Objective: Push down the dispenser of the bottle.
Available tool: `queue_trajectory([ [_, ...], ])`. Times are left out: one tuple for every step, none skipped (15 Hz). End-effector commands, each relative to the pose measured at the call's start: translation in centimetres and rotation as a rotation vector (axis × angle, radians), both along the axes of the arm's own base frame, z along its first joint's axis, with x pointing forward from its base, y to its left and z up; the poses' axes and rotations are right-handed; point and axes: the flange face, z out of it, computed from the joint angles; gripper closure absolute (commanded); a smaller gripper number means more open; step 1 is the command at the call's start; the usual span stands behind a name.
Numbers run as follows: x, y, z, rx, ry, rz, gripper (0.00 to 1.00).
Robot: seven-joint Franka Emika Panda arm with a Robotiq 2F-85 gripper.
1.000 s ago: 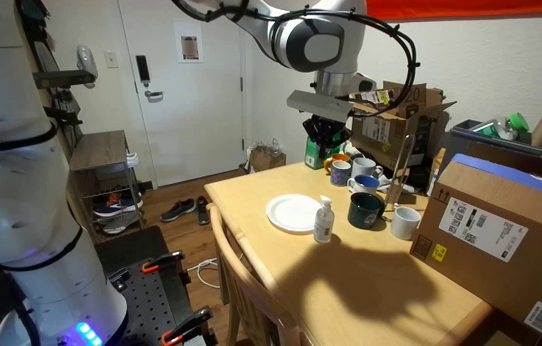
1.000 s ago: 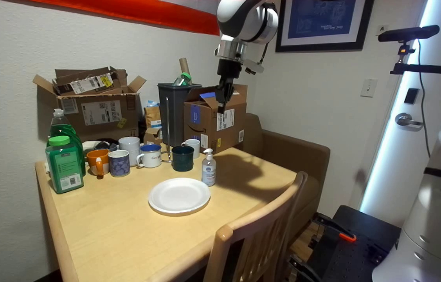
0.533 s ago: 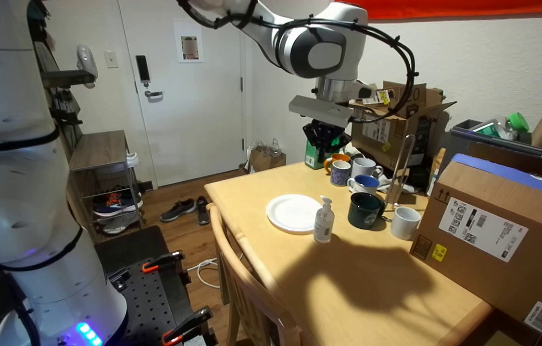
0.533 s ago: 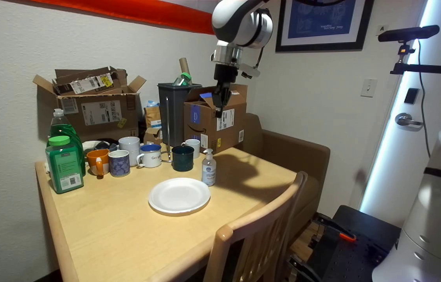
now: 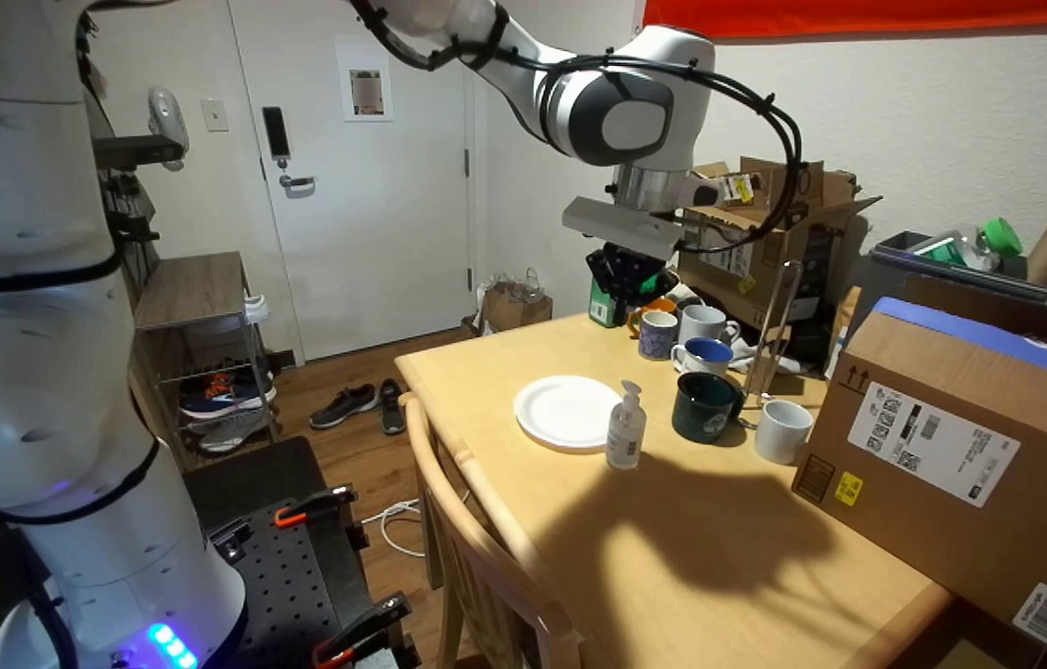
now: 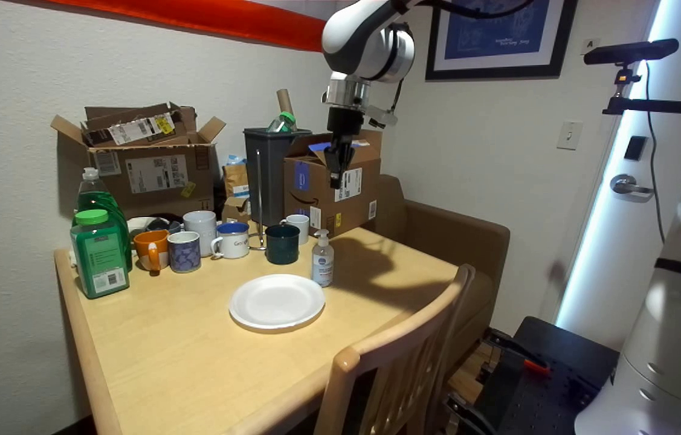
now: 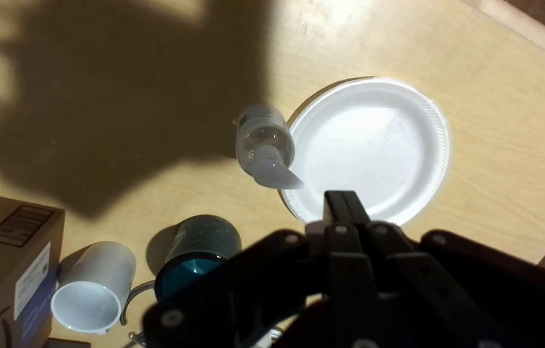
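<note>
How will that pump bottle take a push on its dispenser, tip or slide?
The bottle looks tall for its base, so an off-centre push may tip it. Its dispenser head juts out to one side, which would probably add leverage. Standing on the smooth-looking table, the bottle could also slide.

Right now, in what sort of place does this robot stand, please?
Probably a home, perhaps an eating corner near an entrance: mugs on a table, shoes near a door, and a brown sofa-like seat.

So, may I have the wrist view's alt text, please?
A clear pump bottle stands beside a round white plate on a light wooden table. The shut black claw, at lower right, partly hides a dark green mug.
</note>
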Motion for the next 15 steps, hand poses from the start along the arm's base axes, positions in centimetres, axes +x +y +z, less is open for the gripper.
queue_trajectory([
  [0.4, -0.7, -0.2, 0.026, 0.023, 0.004, 1.0],
  [0.4, -0.8, -0.3, 0.028, 0.025, -0.001, 1.0],
  [0.4, -0.9, -0.5, 0.03, 0.028, -0.004, 1.0],
  [0.4, -1.0, -0.6, 0.03, 0.03, -0.006, 1.0],
  [0.4, -1.0, -0.7, 0.029, 0.032, -0.006, 1.0],
  [0.4, -1.0, -0.8, 0.027, 0.033, -0.01, 1.0],
  [0.4, -1.1, -0.8, 0.027, 0.035, -0.009, 1.0],
  [0.5, -1.0, -1.0, 0.025, 0.036, -0.01, 1.0],
  [0.5, -0.9, -1.1, 0.023, 0.039, -0.009, 1.0],
  [0.6, -0.9, -1.1, 0.022, 0.038, -0.009, 1.0],
  [0.6, -0.8, -1.1, 0.025, 0.038, -0.004, 1.0],
  [0.6, -0.7, -1.1, 0.029, 0.04, -0.001, 1.0],
  [0.2, -0.8, -1.5, 0.01, 0.029, -0.017, 0.99],
  [0.2, -0.7, -1.5, 0.01, 0.03, -0.015, 0.99],
  [0.2, -0.7, -1.5, 0.01, 0.03, -0.015, 0.99],
])
